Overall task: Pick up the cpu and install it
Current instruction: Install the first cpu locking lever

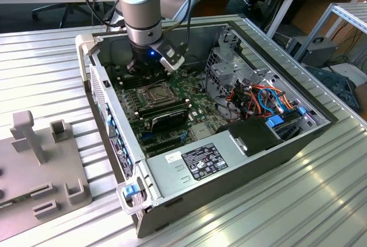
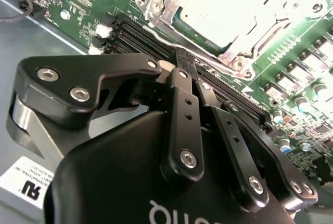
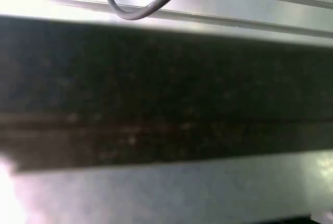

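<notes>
One arm reaches into the open computer case [image 1: 241, 144], with its gripper [image 2: 188, 70] low over the motherboard [image 1: 195, 109]. In the second wrist view the fingers [image 2: 179, 86] are pressed together with nothing between them. The cpu [image 2: 223, 5] lies seated inside the socket frame [image 2: 156, 5], just beyond the fingertips, so placement appears done; whether the frame is latched cannot be told. The exterior view adds the grey fixture block [image 1: 40, 167] outside the case; the first wrist view offers a cable [image 3: 135, 5] over metal rails.
</notes>
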`<state>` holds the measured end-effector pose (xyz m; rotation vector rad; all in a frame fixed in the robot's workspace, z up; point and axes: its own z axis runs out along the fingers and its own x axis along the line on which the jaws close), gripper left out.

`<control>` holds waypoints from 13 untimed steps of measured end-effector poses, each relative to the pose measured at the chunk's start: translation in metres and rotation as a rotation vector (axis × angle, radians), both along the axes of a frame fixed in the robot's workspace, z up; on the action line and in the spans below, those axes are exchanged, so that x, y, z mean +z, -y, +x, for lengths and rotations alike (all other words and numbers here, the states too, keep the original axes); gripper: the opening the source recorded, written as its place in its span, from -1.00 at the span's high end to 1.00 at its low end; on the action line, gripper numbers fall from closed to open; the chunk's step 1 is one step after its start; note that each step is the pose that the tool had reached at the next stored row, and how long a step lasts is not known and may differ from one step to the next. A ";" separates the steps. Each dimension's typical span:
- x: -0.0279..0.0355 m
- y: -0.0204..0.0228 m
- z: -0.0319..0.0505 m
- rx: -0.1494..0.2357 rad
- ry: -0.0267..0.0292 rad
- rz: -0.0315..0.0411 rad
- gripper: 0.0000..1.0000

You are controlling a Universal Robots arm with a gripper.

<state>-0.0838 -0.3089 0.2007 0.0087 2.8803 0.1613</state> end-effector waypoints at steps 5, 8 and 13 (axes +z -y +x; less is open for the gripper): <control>-0.0025 0.0001 0.0013 -0.001 0.0000 0.0000 0.79; -0.0016 0.0000 0.0013 -0.001 0.0004 0.0004 0.79; -0.0006 0.0001 -0.0006 -0.001 0.0008 0.0004 0.79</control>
